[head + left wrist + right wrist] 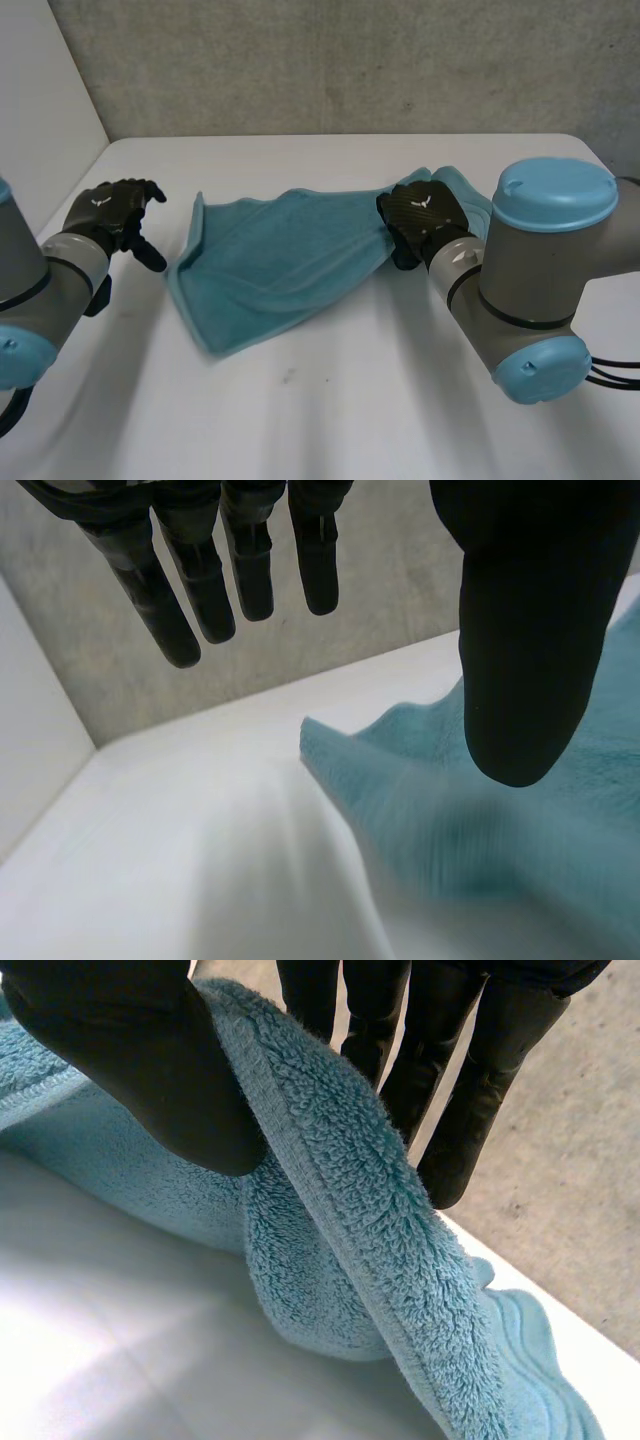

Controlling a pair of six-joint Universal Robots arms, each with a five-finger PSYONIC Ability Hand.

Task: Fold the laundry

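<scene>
A light-blue towel [280, 260] lies loosely spread on the white table [330, 400], its right end lifted. My right hand [420, 215] is shut on that right edge. In the right wrist view the towel's hem [370, 1230] is pinched between thumb [150, 1070] and fingers [470, 1090]. My left hand [115, 215] hovers a little left of the towel's left edge, open and holding nothing. Its fingers [200, 580] and thumb [525, 650] are spread above the table, with the towel's corner [330, 745] lying beyond them.
A grey wall [350, 60] runs behind the table's far edge, and a white panel [40, 100] stands at the left. Bare table surface stretches in front of the towel.
</scene>
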